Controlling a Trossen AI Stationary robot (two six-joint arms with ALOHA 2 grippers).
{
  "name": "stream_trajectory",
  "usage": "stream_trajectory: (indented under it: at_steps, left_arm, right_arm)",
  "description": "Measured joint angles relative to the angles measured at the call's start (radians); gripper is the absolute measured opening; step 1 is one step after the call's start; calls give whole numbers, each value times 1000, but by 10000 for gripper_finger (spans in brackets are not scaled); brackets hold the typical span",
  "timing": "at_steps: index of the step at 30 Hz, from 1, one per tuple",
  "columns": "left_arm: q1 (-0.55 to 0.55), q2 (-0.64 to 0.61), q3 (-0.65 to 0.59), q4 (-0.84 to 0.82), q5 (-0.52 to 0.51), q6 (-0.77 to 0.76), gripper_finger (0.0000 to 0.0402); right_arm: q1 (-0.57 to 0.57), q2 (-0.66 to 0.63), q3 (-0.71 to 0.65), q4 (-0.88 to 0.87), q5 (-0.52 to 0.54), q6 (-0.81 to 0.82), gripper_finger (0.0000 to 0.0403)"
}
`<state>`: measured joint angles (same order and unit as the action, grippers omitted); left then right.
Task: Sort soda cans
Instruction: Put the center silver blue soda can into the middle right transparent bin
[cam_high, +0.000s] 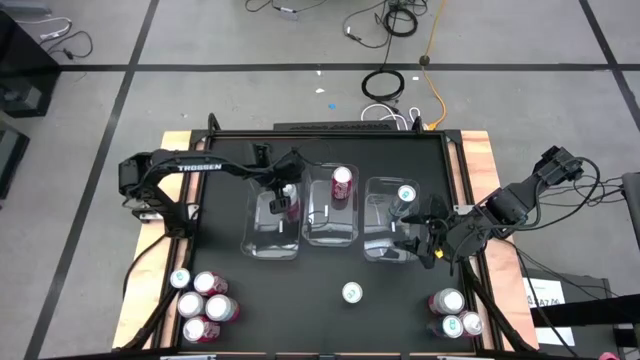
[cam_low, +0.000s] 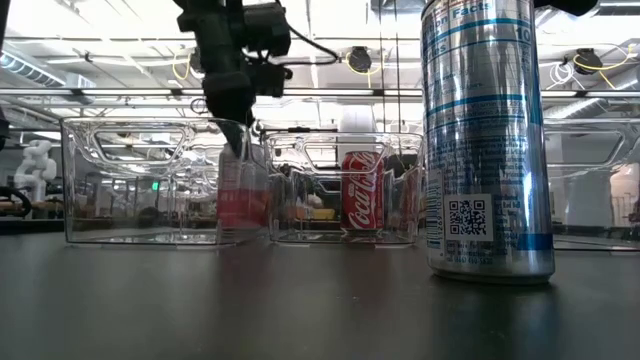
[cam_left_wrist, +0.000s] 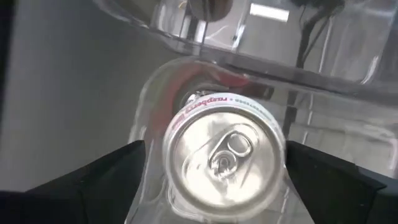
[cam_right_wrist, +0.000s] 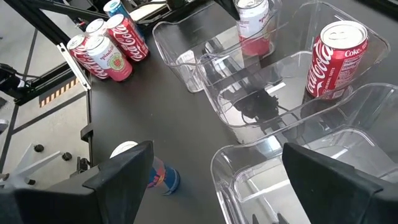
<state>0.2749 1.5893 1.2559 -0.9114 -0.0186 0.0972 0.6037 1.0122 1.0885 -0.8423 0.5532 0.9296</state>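
Observation:
My left gripper (cam_high: 283, 203) hangs open over the left clear bin (cam_high: 270, 232). Its fingers (cam_left_wrist: 106, 183) stand on either side of the silver top of a pink-and-white raspberry can (cam_left_wrist: 224, 158), which stands upright on the bin's floor (cam_low: 243, 195). A red Coca-Cola can (cam_high: 343, 181) stands in the middle bin (cam_right_wrist: 336, 50). A teal-topped can (cam_high: 405, 194) stands in the right bin. My right gripper (cam_high: 425, 238) is open (cam_right_wrist: 217, 186) at the right bin's right-hand side and holds nothing.
A silver-and-blue can (cam_high: 352, 292) stands alone on the black table, near its front edge (cam_low: 488, 140). Several cans cluster at the near left corner (cam_high: 203, 305) and three at the near right corner (cam_high: 452, 312). The three bins sit side by side at mid-table.

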Motion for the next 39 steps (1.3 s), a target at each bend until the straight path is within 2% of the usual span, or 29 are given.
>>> stream_trajectory:
  at_steps: [8,13,18,23,29,33,36,39]
  left_arm:
    - [-6,-26,130,-141,2,-181,386]
    - [-60,-73,179,-211,83,-323,386]
    - [-194,-156,182,-184,101,-491,386]
    - [-377,-184,182,-120,-21,-649,386]
    - [-537,-159,181,-98,-52,-666,386]
    - [-582,-140,181,-88,-51,-670,386]
    - [-608,-122,181,-39,-45,-743,386]
    - [-627,-121,168,51,-73,-661,386]
  right_arm:
    - [0,0,0,1,0,-33,350]
    - [0,0,0,7,0,-41,350]
    - [0,0,0,7,-1,-59,350]
    - [0,0,0,7,-2,-59,350]
    - [0,0,0,4,-3,-60,350]
    - [0,0,0,-27,-2,-70,350]
    - [-1,0,0,-29,21,-117,350]
    - [-7,3,0,-5,25,-131,350]
